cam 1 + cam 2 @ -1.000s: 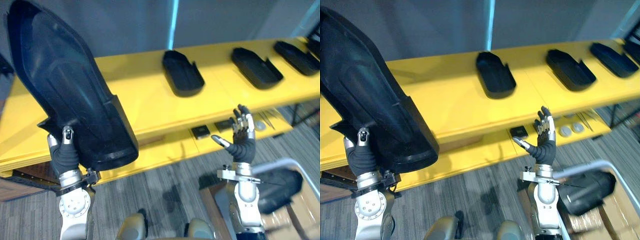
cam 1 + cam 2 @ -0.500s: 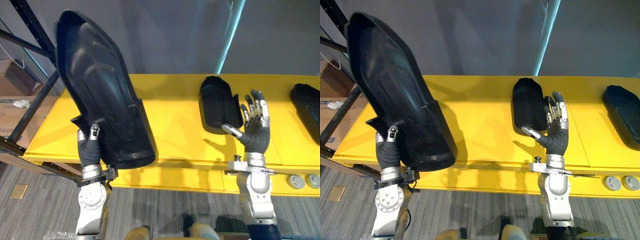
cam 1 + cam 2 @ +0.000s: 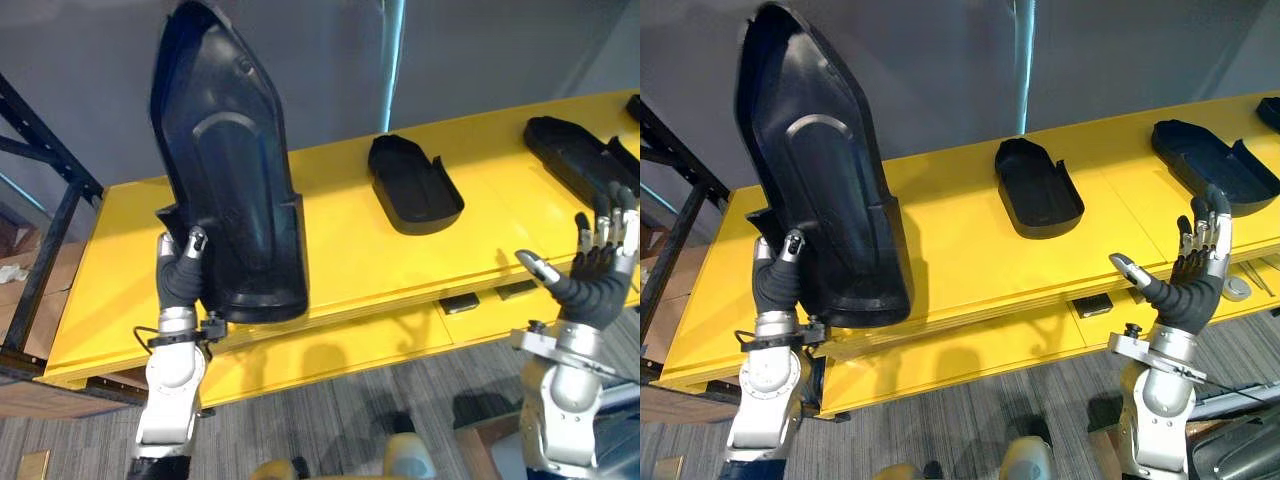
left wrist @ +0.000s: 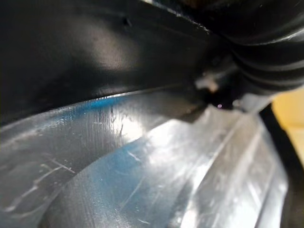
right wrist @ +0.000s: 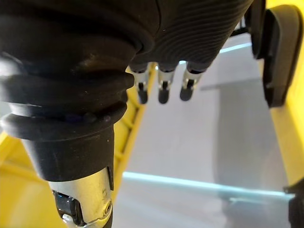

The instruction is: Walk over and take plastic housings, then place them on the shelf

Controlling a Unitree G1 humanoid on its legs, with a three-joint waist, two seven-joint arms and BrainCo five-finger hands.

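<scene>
Plastic housing (image 3: 225,170) upright at ten o'clock in the left eye view, base pinched by the left hand (image 3: 182,282), thumb hooked over its rim. Right eye view: right hand (image 3: 1190,275) at four o'clock, spread wide, empty; other housings (image 3: 1038,187) lying on the yellow shelf (image 3: 950,250) at one and two o'clock. Left wrist view: glossy black surface, close up. Right wrist view: fingers (image 5: 163,90) straight. Looks picked up; needs setting down on the shelf.
</scene>
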